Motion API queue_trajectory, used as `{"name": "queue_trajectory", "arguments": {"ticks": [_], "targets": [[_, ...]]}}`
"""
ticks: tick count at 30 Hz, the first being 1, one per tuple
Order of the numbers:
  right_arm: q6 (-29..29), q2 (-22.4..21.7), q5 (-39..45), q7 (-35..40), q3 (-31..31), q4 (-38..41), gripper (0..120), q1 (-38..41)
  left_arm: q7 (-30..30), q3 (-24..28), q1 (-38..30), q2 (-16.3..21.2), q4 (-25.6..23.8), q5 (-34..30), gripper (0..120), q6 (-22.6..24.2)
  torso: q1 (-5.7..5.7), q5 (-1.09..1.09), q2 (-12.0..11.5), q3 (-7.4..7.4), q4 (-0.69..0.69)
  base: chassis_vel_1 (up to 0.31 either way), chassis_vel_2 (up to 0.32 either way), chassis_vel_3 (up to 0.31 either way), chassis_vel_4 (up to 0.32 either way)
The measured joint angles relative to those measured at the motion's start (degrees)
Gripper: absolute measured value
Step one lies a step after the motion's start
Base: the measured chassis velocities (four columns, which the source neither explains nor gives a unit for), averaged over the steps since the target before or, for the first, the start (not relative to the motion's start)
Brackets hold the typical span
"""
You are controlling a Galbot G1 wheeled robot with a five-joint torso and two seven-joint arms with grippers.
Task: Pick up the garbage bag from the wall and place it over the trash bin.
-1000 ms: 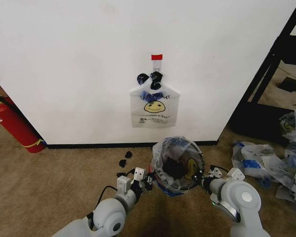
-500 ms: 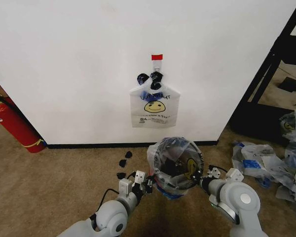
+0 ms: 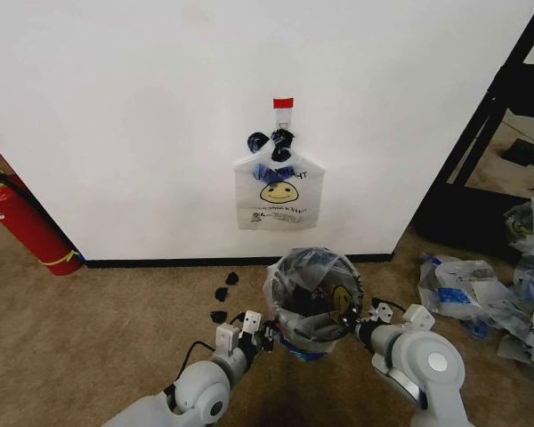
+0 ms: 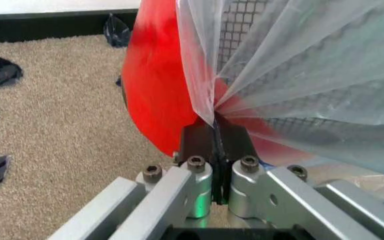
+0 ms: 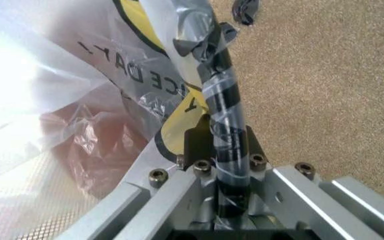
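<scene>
The garbage bag [image 3: 313,277], thin whitish plastic with a yellow smiley, is spread over the top of the trash bin [image 3: 305,309] on the carpet in front of me. My left gripper [image 3: 265,336] is at the bin's left side, low by the red base [image 4: 153,87], shut on a gathered fold of the bag [image 4: 205,75]. My right gripper [image 3: 357,326] is at the bin's right side, shut on the bag by the bin's tape-wrapped rim [image 5: 220,107]. Black wire mesh [image 4: 245,17] shows between the plastic folds.
A second smiley bag [image 3: 279,191] hangs on the white wall from a red-topped strip. A red fire extinguisher [image 3: 22,222] leans at the left. Loose bags [image 3: 481,294] lie at the right by a black shelf frame [image 3: 489,116]. Black scraps [image 3: 222,294] dot the carpet.
My left gripper has drawn the bag lower over the bin, and its mouth now wraps further down the rim. The wall bag has not moved.
</scene>
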Motion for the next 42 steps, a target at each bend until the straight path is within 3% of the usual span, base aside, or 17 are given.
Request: {"name": "queue_trajectory", "arguments": {"ticks": [6,17,19,25,28,30,34,42], "targets": [[0.0,0.1,0.0,-0.2,0.3,-0.5,0,0.3,-0.3,-0.4,1.0,-0.1,-0.4,1.0,0,0.0,0.00,-0.01,0.0,0.00,0.00,0.000,0.000,0.000,0.000],[0.0,1.3,-2.7,-1.5,0.6,-3.2,0,1.5,0.7,-0.8,4.3,3.0,-5.1,10.6,41,0.1,0.00,-0.01,0.0,0.00,0.01,0.000,0.000,0.000,0.000],[0.0,1.3,-2.7,-1.5,0.7,-3.3,0,1.5,0.7,-0.9,4.4,3.2,-5.2,10.8,45,0.0,0.00,-0.01,0.0,0.00,0.01,0.000,0.000,0.000,0.000],[0.1,1.5,-4.3,-2.9,0.7,-3.7,0,1.6,-0.8,-1.1,5.4,4.2,-5.6,13.1,70,-1.8,0.00,-0.01,0.0,0.00,0.00,0.000,0.000,0.000,0.000],[0.1,1.6,-4.6,-3.2,0.7,-3.9,0,1.5,-1.5,-1.5,5.6,4.1,-5.8,12.9,74,-2.1,0.00,-0.01,0.0,0.00,0.01,0.000,0.000,0.000,0.000],[0.1,1.8,-5.0,-3.4,0.7,-4.1,0,1.5,-2.4,-2.4,5.9,4.0,-6.7,12.3,86,-2.2,0.00,0.00,0.0,0.00,0.00,0.000,0.000,0.000,0.000],[0.1,1.9,-5.3,-3.4,0.8,-4.6,0,1.5,-3.7,-4.3,6.4,4.4,-8.1,11.9,100,-2.3,0.00,0.00,0.0,0.00,0.00,0.000,0.000,0.000,0.000],[0.1,3.7,-7.3,-2.7,0.5,-6.0,0,2.5,-3.5,-12.4,10.6,5.3,-10.7,13.3,113,-3.6,0.00,0.00,0.0,0.00,0.01,0.000,0.000,0.000,0.000]]}}
